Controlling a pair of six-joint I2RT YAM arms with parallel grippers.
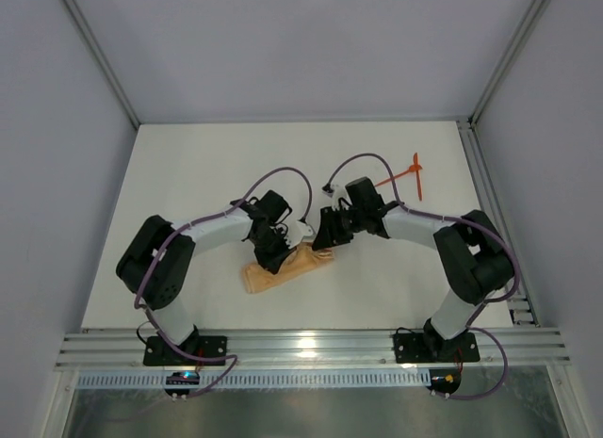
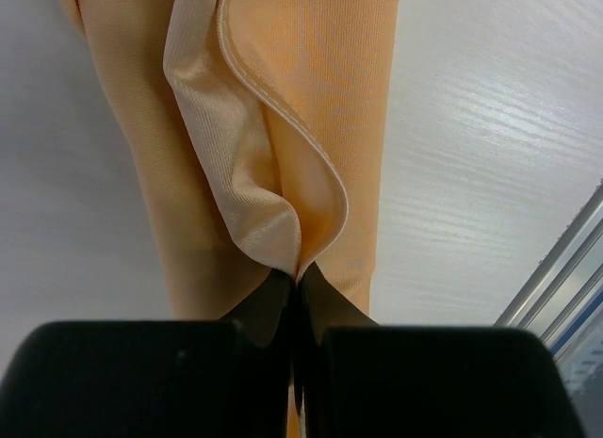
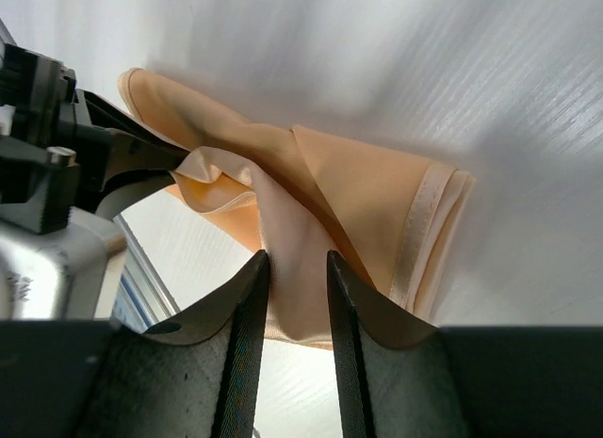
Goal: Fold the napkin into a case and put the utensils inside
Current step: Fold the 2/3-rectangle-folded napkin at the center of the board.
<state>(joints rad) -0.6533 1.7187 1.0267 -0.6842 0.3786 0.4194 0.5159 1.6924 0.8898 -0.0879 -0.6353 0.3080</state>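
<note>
Napkin [image 1: 283, 271]: folded peach strip just below centre of the top view, long axis running lower left to upper right.
Left gripper [image 2: 295, 273]: closed tight on a raised fold of the cloth, arm bent over the strip's middle.
Right gripper [image 3: 297, 259]: fingers slightly parted at the strip's upper-right end; we see nothing gripped.
Utensils [image 1: 407, 177]: upper right, well apart from the napkin; we judge the right arm nearer.

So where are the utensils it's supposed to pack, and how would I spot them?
Look at the white table, toward its far right part, just beyond the right arm. The utensils are two thin sticks lying there, bright orange-red, unlike the paler peach napkin bunched between the arms.
</note>
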